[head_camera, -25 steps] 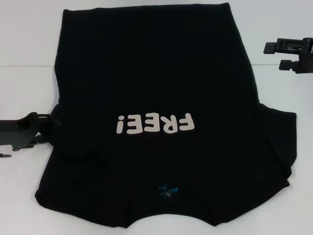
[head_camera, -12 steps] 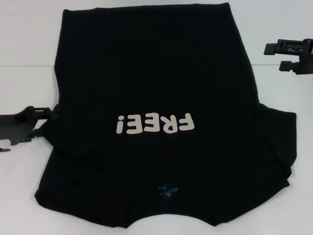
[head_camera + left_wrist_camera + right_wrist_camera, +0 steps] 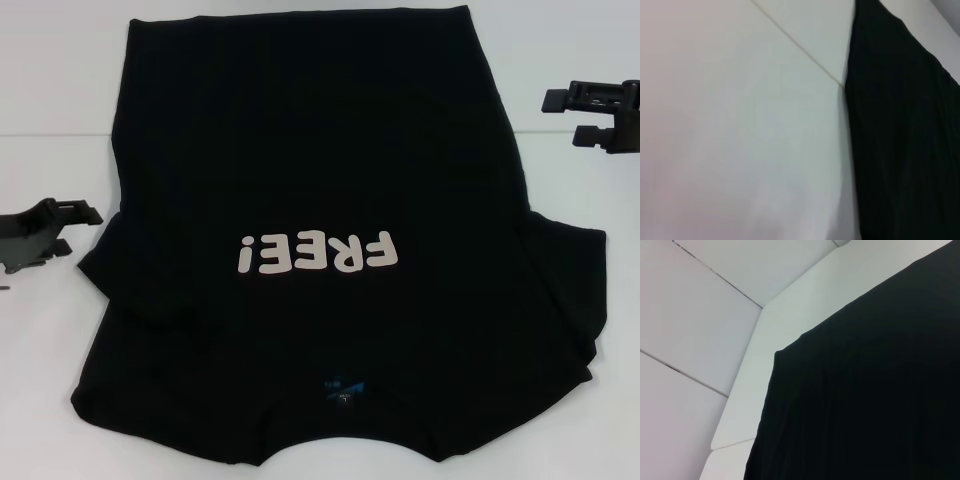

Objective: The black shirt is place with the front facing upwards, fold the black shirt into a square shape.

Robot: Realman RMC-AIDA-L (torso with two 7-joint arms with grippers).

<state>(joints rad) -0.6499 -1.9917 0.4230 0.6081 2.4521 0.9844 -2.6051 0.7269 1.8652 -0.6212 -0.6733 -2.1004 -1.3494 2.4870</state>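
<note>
Left tool open, empty, beside shirt | right tool open, apart | black shirt flat, "FREE!" up, left sleeve folded in

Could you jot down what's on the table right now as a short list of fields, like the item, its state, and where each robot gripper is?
Item: black shirt, spread on the white table
Print: "FREE!" in off-white, facing up
Neck label: small blue tag near the robot's edge
Left sleeve: folded in over the body
Right sleeve: spread out flat
Left gripper: open, beside the shirt's left edge, not touching it
Right gripper: open, off the shirt's right edge, holding nothing
Fold progress: not yet a square
</note>
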